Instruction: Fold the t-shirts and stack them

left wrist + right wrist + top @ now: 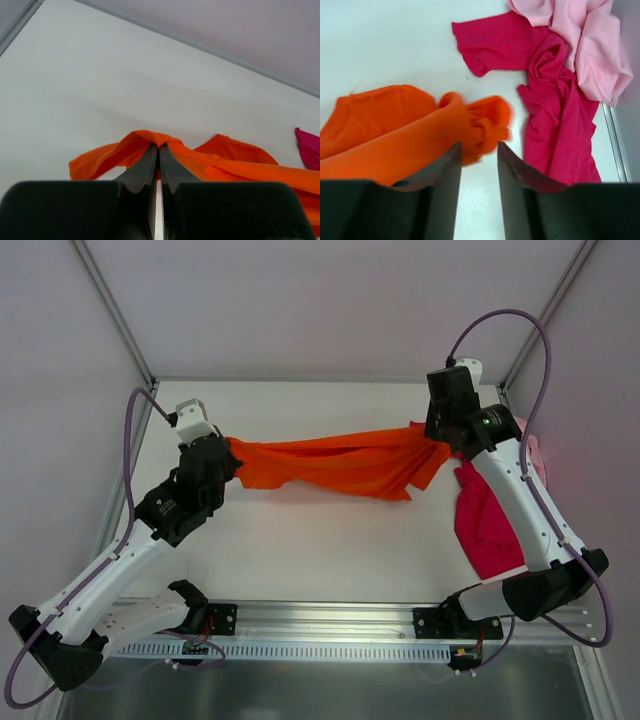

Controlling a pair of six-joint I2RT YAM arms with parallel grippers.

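The orange t-shirt (340, 465) hangs stretched in a band between my two grippers across the back of the table. My left gripper (228, 455) is shut on its left end, and the cloth bunches over the closed tips (159, 146). My right gripper (478, 145) stands open with a gap between the fingers. The orange cloth (395, 130) lies blurred just beyond and left of those tips, and nothing is pinched. The magenta-red t-shirt (555, 110) lies crumpled at the right, with the light pink t-shirt (590, 40) heaped behind it.
The magenta-red shirt (485, 520) runs under my right arm toward the table's front right. The pink shirt (535, 450) sits against the right wall. A metal rail (330, 625) with both arm bases borders the near edge.
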